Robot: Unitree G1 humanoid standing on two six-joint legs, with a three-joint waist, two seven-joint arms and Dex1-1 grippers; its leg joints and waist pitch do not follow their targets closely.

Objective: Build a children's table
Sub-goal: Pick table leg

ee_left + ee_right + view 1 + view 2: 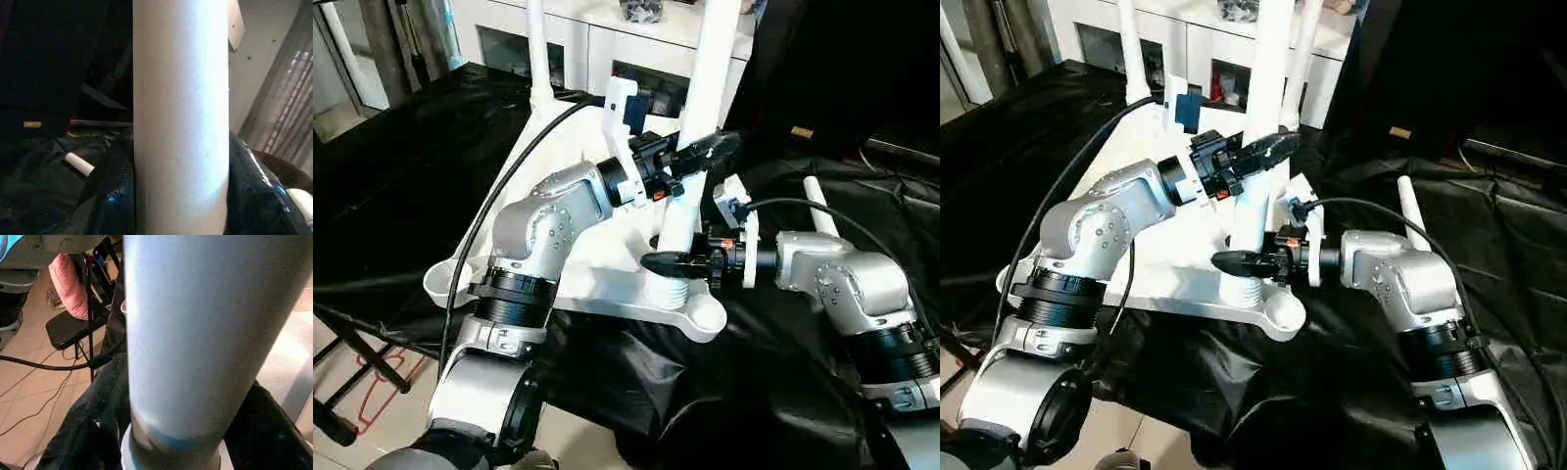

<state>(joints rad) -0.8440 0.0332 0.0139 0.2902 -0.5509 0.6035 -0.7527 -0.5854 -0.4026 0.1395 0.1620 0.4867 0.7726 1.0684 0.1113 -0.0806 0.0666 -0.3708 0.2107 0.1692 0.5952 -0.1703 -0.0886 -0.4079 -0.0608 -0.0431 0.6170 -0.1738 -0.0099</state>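
Right gripper (668,262): clamped low on the upright leg (690,196), just above its ribbed foot; judged to steady or twist the leg where it enters the socket.
Left gripper (710,150): clamped on the same leg higher up, fingers wrapped around the tube; two holds at different heights probably keep the leg plumb while it seats.
Upright leg: stands in the near right corner socket (671,294) of the tabletop (597,279); ribbed end still visible above the socket rim, so judged not fully home.
Tabletop: lies underside up on the black-draped bench (724,392), near edge close to the bench front.
Near left socket (438,284): empty, no leg in it yet.
Spare leg (820,208): lies on the drape just beyond the right forearm, apart from the tabletop.
Far legs (537,49): another thin upright tube shows at the tabletop's far side; seating cannot be told.
Obstruction: left arm's black cable (499,196) arcs over the tabletop; the left forearm crosses above the near left part, likely in the way for that corner.
Beyond: white cabinet (607,39) behind the bench.
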